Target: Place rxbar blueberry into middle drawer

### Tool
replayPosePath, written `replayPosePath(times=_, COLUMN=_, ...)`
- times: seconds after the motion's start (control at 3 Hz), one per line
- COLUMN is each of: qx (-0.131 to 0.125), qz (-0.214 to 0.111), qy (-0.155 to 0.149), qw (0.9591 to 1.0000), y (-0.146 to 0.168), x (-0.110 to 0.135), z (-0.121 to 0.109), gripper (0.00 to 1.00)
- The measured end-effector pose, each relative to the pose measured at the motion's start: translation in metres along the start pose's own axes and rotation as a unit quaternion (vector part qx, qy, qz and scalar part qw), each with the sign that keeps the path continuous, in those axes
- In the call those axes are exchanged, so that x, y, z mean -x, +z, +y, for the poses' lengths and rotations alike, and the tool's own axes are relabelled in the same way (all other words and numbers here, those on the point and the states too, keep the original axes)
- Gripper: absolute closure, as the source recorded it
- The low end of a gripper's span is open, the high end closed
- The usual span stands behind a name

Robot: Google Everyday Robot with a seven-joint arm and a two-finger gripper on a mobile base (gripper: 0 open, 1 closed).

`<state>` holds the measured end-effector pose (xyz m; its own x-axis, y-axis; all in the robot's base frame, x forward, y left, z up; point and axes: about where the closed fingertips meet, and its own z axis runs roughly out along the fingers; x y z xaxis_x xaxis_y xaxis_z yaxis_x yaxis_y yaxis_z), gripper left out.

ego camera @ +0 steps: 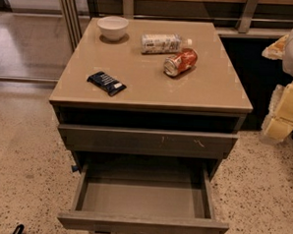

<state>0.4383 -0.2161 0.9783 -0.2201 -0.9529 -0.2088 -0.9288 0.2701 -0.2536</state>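
Observation:
The rxbar blueberry (106, 83), a flat dark bar with white lettering, lies on the front left part of the tan cabinet top (207, 92). Below, the middle drawer (143, 224) is pulled out towards me, and its grey floor holds nothing. My gripper (286, 114) is at the far right edge of the view, higher than the cabinet top and well to the right of it. It is far from the bar and holds nothing that I can see.
A white bowl (112, 27) stands at the back left of the top. A white labelled bottle (162, 43) and an orange-red can (180, 62) lie on their sides behind the bar. The scratched drawer front (147, 140) above the open drawer is nearly closed. Speckled floor surrounds the cabinet.

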Motion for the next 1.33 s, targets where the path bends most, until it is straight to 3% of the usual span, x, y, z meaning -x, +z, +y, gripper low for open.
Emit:
replayPosePath(times=0.33, qx=0.000, qz=0.000, qy=0.000, qw=1.0000, y=0.000, x=0.000, z=0.000, gripper=0.00)
replayPosePath(times=0.67, qx=0.009, qz=-0.027, qy=0.000, qw=0.9996, y=0.009, x=0.013, z=-0.003, gripper=0.00)
replayPosePath(times=1.33, qx=0.026, qz=-0.129, qy=-0.018, qw=0.9911, y=0.035, x=0.075, z=-0.031, gripper=0.00)
